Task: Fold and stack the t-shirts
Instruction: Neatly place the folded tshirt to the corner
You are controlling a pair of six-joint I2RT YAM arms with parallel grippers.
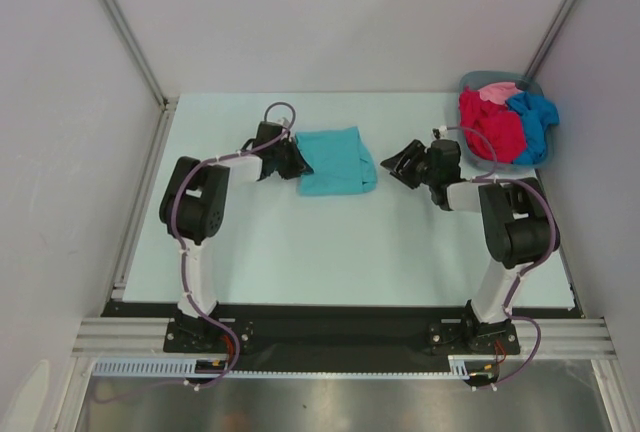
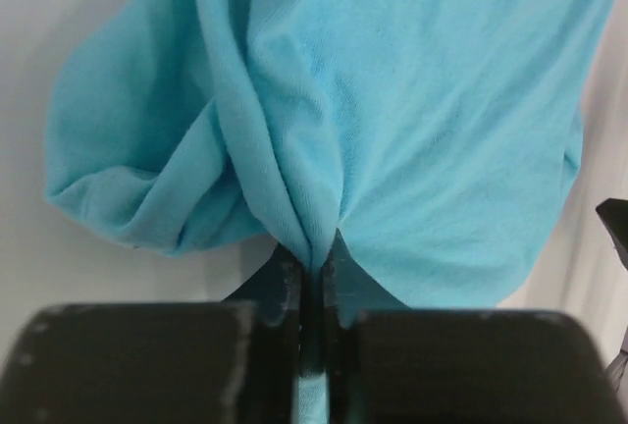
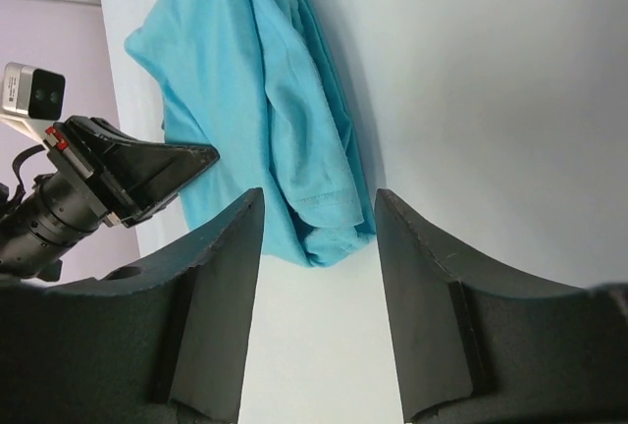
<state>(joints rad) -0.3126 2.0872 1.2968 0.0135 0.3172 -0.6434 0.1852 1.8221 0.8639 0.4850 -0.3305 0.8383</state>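
1. Left arm. The left claw point(image 1: 290, 160) sits at the left edge of the teal t-shirt point(image 1: 335, 160), low over the bench point(image 1: 300, 252). In the left wrist view, the left claw point(image 2: 314, 267) has its jaws drawn narrow and clamped on a raised fold of the teal t-shirt point(image 2: 412, 100). The cloth gathers into a ridge that runs down between the two fingers.

2. Teal t-shirt. It lies on the bench between the two arms, nearer the left one, as a roughly square bundle. Its surface is creased and its folds are loose rather than flat.

3. Right arm. The right claw point(image 1: 400, 165) is just to the right of the teal t-shirt and apart from it, pointing toward it. In the right wrist view, the right claw point(image 3: 319, 203) has its jaws wide and grips nothing. The teal t-shirt point(image 3: 235, 80) shows beyond the gap, with the left claw point(image 3: 147, 174) at its far side.

4. Basket. A grey-blue basket point(image 1: 500, 167) stands at the far right corner of the bench, behind the right arm. It contains a red t-shirt point(image 1: 490, 122), a pink t-shirt point(image 1: 497, 92) and a blue t-shirt point(image 1: 535, 117), all crumpled together. The blue t-shirt hangs over the right rim.
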